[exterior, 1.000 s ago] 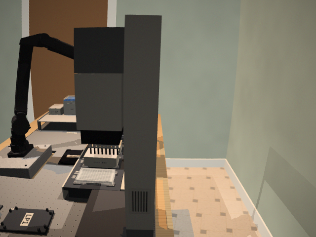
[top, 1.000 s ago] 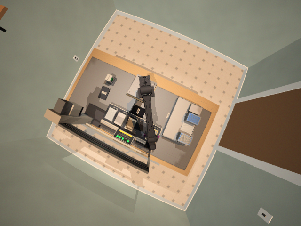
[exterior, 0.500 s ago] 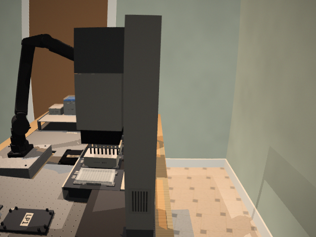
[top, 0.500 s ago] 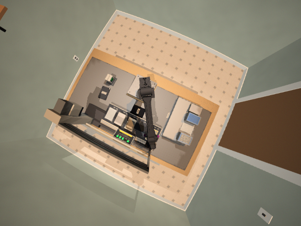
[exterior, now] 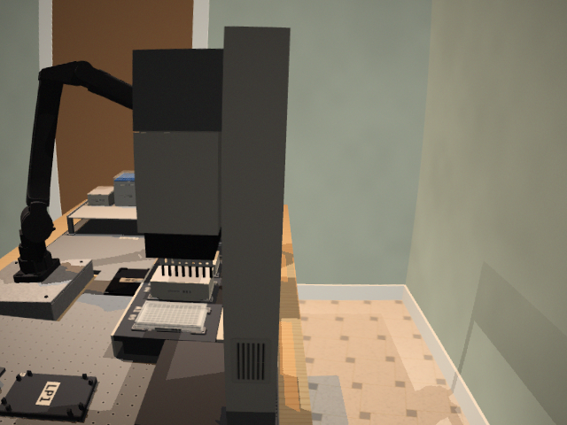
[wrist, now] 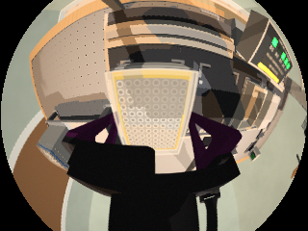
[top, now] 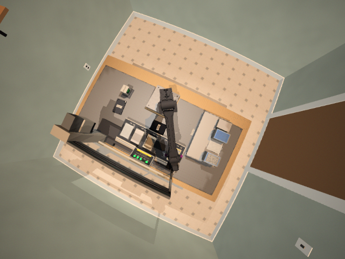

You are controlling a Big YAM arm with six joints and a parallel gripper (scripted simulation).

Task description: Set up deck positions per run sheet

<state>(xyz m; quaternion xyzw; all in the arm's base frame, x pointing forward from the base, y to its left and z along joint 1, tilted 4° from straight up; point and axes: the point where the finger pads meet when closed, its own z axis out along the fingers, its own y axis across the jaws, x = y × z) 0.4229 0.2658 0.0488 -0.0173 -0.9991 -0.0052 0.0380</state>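
My gripper hangs over the deck end nearest the shelf, with the arm stretched out from its base. In the wrist view the purple fingers stand on either side of a tip rack with a yellow rim and a grid of round holes; the fingers are at its sides, closed on its clear cover. Farther along the deck lie a white plate, a second pale item and a tan open item. The side view shows the white well plate and a block behind it.
The handler's tall column and its head stand over the deck. The shelf holds a blue-topped rack, a speckled rack and two pale items. A black nest, an LP1 pad and a green button box lie on the table.
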